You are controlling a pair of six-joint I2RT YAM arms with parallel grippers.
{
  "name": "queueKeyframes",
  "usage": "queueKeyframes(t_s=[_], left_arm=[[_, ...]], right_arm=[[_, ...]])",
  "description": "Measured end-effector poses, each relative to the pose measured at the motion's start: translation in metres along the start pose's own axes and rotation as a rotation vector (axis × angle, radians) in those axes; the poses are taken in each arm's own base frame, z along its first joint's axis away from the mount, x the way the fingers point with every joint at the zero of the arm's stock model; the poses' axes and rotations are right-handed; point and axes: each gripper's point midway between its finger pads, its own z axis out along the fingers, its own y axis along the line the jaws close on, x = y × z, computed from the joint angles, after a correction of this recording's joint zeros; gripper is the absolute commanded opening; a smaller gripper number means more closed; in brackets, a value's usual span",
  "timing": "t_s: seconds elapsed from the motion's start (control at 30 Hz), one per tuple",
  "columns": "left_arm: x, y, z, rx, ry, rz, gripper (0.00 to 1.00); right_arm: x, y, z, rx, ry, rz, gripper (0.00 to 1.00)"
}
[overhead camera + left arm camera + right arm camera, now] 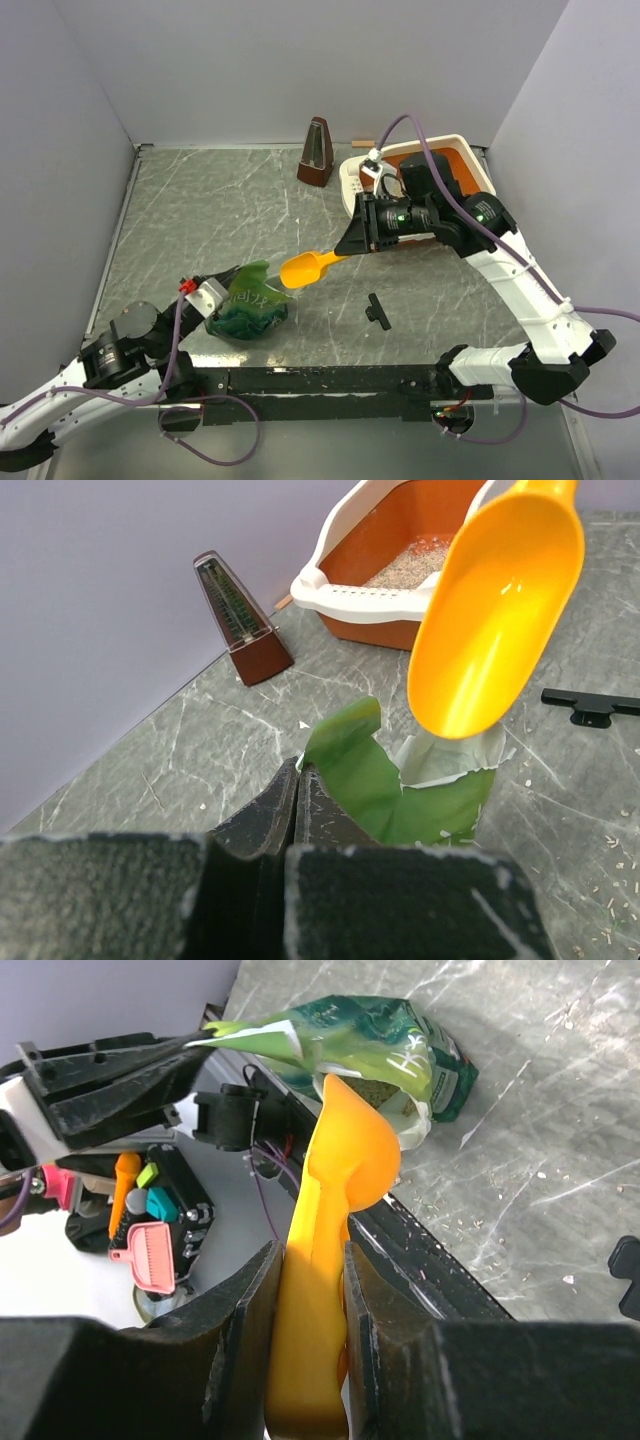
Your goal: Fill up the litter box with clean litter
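Note:
The litter box (458, 141) stands at the far right, orange-brown with a cream rim, partly hidden by my right arm. Pale clean litter (412, 564) covers part of its floor. My right gripper (350, 250) (310, 1256) is shut on the handle of an orange scoop (305, 267) (345, 1155). The scoop's bowl (497, 610) looks empty and hangs just above the open mouth of the crinkly green bag (250, 306) (375, 780). At the near left, my left gripper (228, 291) (297, 771) is shut on the bag's upper edge, holding it up.
A brown metronome (317, 153) (240, 620) stands near the back wall, left of the litter box. A small black part (376, 310) (590, 705) lies on the marbled table right of the bag. Stray granules dot the table. Walls close in the left, back and right sides.

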Motion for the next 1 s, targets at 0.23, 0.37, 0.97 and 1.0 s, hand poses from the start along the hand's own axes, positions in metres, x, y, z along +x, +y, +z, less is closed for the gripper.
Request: queueKeyframes(t_s=[0.23,0.37,0.97,1.0], left_arm=[[-0.002,0.002,-0.005,-0.005,-0.015,-0.010,0.01],[-0.005,0.004,-0.008,-0.009,-0.029,-0.017,0.01],[-0.011,0.007,-0.014,-0.009,-0.064,-0.031,0.01],[-0.011,0.006,-0.014,-0.008,-0.066,-0.031,0.01]], right_arm=[[0.003,-0.011,0.022,0.046,0.047,0.011,0.00],[0.006,-0.018,0.035,0.075,0.078,0.012,0.00],[0.006,-0.005,0.110,0.178,0.278,-0.061,0.00],[0.005,-0.006,0.113,0.195,0.290,-0.062,0.00]])
